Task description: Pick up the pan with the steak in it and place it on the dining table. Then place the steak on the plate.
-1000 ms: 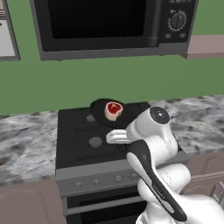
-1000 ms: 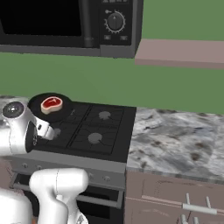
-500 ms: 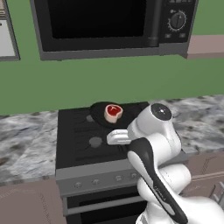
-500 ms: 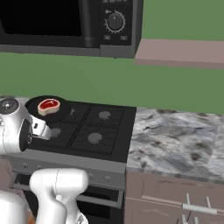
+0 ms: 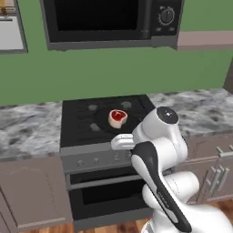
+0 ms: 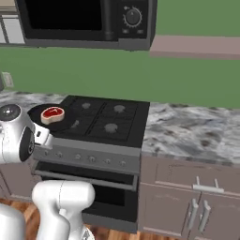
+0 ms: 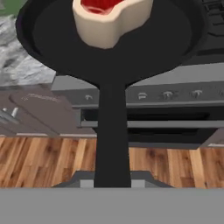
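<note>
The whole scene has shifted back in both base views — the base is pulling away from the stove (image 6: pixel 108 123). The gripper (image 7: pixel 112 180) stays clamped on the pan (image 7: pixel 61 48) handle, holding the pan raised over the stove's front edge with the steak (image 7: pixel 109 19) still inside — carry to the dining table underway.

Matt black pan (image 7: pixel 109 48), marbled counter (image 6: pixel 192 131)

A: What is the glossy white, rounded robot arm (image 5: pixel 161 136) made of, going by its looks?
B: Smooth bulbous white shells, with a curved black band running down the forearm link.
A: And the joints?
B: A round grey cap with a dark centre tops the joint, clearest in the right base view (image 6: pixel 9 112).
</note>
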